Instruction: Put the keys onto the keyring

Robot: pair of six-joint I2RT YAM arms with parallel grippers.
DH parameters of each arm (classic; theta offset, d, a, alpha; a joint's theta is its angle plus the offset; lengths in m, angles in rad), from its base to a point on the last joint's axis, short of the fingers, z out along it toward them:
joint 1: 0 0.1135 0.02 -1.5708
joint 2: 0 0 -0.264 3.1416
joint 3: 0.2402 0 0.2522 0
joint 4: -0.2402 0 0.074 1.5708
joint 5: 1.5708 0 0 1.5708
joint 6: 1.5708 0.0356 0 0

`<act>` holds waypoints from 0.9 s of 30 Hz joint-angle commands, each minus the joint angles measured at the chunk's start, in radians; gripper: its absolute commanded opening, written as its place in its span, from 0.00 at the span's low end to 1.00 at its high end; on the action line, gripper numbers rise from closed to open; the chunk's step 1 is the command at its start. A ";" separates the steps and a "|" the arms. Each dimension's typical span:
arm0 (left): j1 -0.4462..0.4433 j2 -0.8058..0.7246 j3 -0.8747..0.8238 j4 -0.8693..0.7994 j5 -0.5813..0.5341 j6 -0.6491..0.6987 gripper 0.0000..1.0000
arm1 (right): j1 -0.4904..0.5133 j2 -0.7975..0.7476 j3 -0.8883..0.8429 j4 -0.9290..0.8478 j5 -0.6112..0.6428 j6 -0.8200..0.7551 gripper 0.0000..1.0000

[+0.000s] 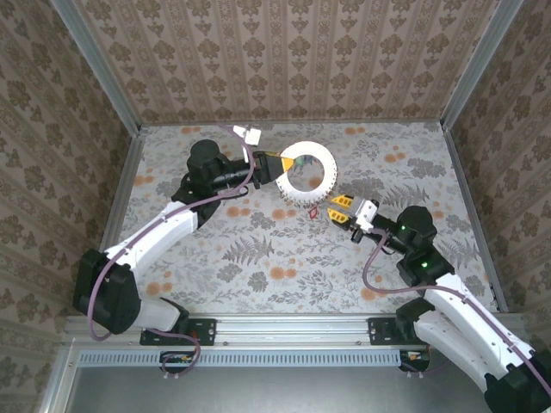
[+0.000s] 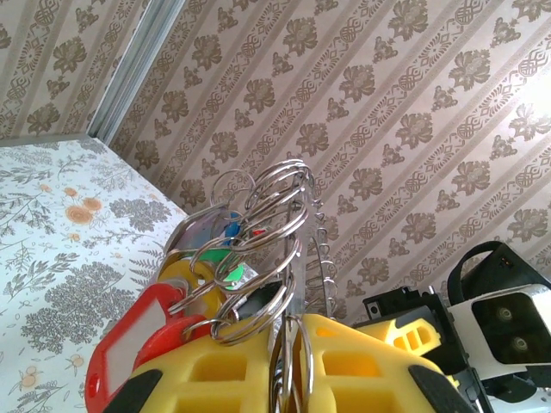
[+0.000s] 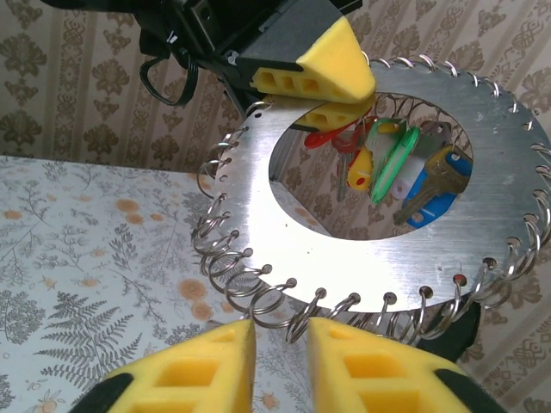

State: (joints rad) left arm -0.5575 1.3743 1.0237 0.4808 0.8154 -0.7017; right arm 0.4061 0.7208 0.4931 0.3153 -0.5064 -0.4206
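The keyring (image 1: 307,172), a flat metal disc with a big centre hole and small split rings (image 3: 225,258) round its rim, is held upright above the table. My left gripper (image 1: 277,165) is shut on the disc's edge (image 2: 297,323). Keys with red (image 2: 129,335), yellow (image 3: 360,168), green and blue (image 3: 430,185) tags hang from it on the left gripper's side. My right gripper (image 1: 334,205) is at the ring's lower right rim. Its fingers (image 3: 281,331) stand a narrow gap apart with two split rings at the tips. I cannot tell whether one is pinched.
Patterned walls (image 1: 284,60) close the floral table (image 1: 284,258) at the back and both sides. A small red tag (image 1: 312,211) shows just below the ring, beside the right fingers. The left arm's cable and white plug (image 1: 251,133) lie to the left of the ring.
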 commanded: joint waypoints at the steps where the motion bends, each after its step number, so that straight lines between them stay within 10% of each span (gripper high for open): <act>1: 0.008 -0.055 0.050 0.044 0.014 0.018 0.00 | 0.017 0.017 -0.013 0.068 0.039 -0.038 0.27; 27: -0.002 -0.057 0.049 0.056 0.001 0.002 0.00 | 0.084 0.105 -0.053 0.212 0.190 -0.058 0.25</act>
State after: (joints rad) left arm -0.5556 1.3563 1.0237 0.4774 0.8104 -0.7021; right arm 0.4828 0.8379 0.4553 0.4763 -0.3733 -0.4591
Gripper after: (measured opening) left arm 0.108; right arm 0.247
